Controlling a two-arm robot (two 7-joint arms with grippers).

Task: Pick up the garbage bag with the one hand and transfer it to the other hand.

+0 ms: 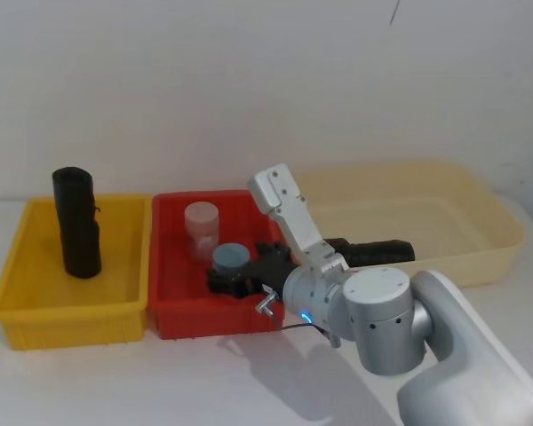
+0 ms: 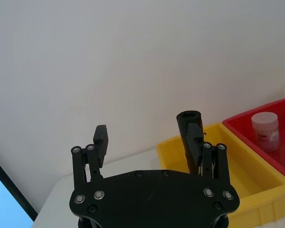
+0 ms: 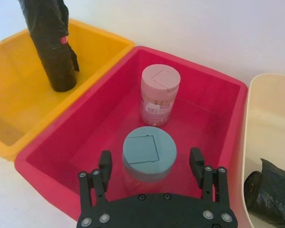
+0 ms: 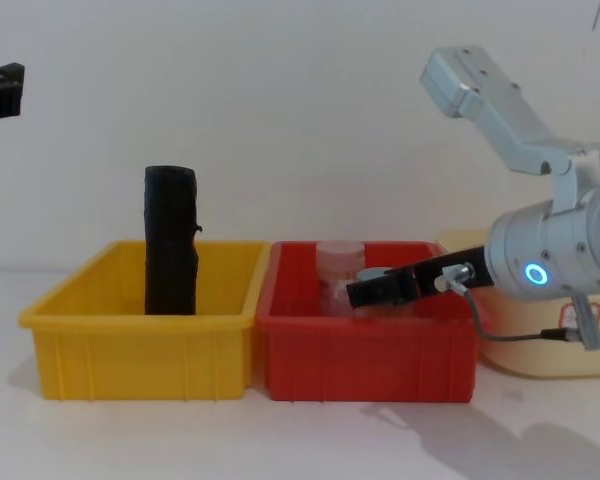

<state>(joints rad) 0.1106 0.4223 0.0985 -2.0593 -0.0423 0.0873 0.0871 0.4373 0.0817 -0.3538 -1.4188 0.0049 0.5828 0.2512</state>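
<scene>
The garbage bag (image 1: 75, 222) stands upright in the yellow bin (image 1: 35, 306), untouched, while the right gripper (image 3: 152, 164) hovers spread-fingered over the neighbouring red bin (image 3: 76, 142) and the left gripper (image 2: 149, 140), fingers apart, waits off to the side.

Plain white wall (image 1: 249, 80) behind; white tabletop (image 1: 160, 382) below, soft shadows, even light

white table (image 1: 115, 382), yellow bin (image 1: 71, 311), red bin (image 1: 173, 311), cream tub (image 1: 480, 248)
</scene>
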